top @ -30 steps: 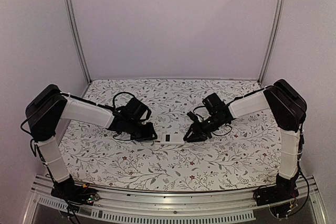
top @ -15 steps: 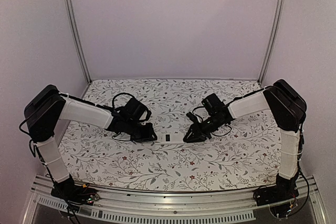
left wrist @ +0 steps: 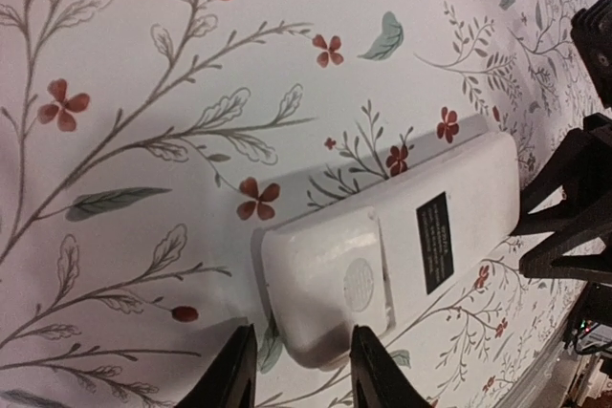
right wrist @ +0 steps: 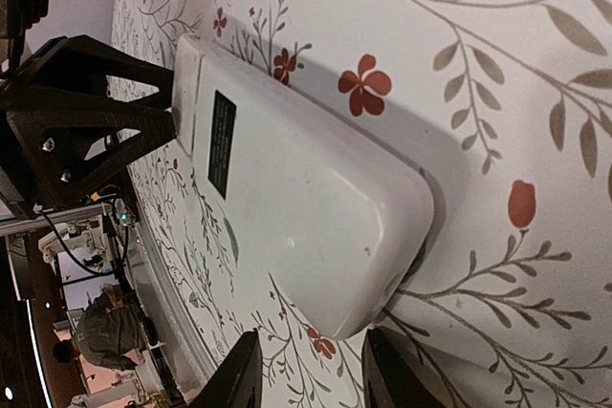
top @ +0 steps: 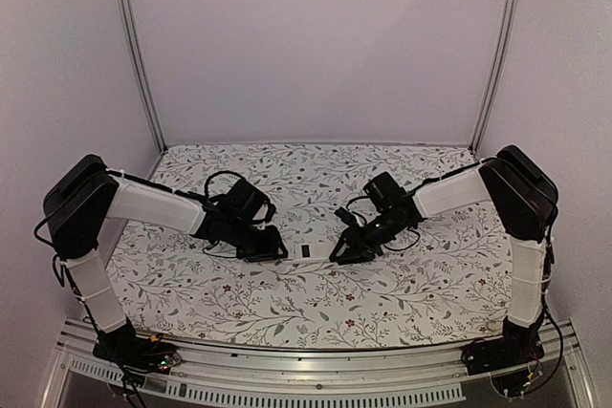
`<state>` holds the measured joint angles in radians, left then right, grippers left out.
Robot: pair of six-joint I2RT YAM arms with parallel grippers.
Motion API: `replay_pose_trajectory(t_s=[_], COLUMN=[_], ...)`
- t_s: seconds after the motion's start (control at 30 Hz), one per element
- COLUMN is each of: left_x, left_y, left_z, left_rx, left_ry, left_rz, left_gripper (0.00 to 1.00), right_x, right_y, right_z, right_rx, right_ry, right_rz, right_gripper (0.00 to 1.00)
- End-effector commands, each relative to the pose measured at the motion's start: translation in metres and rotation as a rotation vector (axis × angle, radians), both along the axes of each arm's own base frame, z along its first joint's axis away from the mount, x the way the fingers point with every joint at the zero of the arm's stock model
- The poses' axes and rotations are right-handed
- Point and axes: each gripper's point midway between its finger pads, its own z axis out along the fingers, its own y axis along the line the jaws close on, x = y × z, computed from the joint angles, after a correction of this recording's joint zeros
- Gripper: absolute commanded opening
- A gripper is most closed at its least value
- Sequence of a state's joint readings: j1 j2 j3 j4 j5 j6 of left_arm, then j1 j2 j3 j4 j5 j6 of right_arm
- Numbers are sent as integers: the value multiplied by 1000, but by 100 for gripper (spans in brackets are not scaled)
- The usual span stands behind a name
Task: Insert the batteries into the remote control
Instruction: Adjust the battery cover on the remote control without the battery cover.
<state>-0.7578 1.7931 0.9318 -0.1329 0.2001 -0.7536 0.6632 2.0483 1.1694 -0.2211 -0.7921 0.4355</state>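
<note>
The remote control [top: 306, 251] lies back-up on the floral cloth between my two grippers; its plain white back carries a black label [left wrist: 436, 241]. A cover panel [left wrist: 335, 279] sits on the recess end. My left gripper [left wrist: 304, 379] is open, with a finger on each side of that end. My right gripper [right wrist: 311, 375] is open at the opposite, rounded end [right wrist: 382, 265], fingers straddling it. In the top view the left gripper [top: 273, 247] and right gripper [top: 339, 251] face each other across the remote. The batteries are not in view.
The floral cloth [top: 316, 303] covers the table. Metal frame posts [top: 134, 54] stand at the back corners with pale walls behind. An aluminium rail [top: 316, 370] runs along the near edge by the arm bases.
My right gripper has slid left, closer over the remote's right end. The left gripper has barely moved. The remote stays put.
</note>
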Motion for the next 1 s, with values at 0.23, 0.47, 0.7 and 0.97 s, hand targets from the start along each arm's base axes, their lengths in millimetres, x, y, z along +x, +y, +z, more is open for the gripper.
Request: replay_pose_trajectory(t_s=[0.23,0.47,0.7,0.97], left_x=[6,13,20,18], left_y=[12,10,5,-1], left_z=[17,14,4,-2], left_rx=[1,-1,9,-6], left_ry=[-28,-36,-24,-7], left_rz=[35,49,46,30], left_gripper=[35,33,30,25], right_x=[9,30,39,38], right_y=[-25,-24,-20,-11], right_z=[22,25,8,0], right_rx=[-70,-133,-165,-120], right_ry=[-118,-208,-175,-129], right_rz=[7,23,1,5], right_gripper=[45,46,45,38])
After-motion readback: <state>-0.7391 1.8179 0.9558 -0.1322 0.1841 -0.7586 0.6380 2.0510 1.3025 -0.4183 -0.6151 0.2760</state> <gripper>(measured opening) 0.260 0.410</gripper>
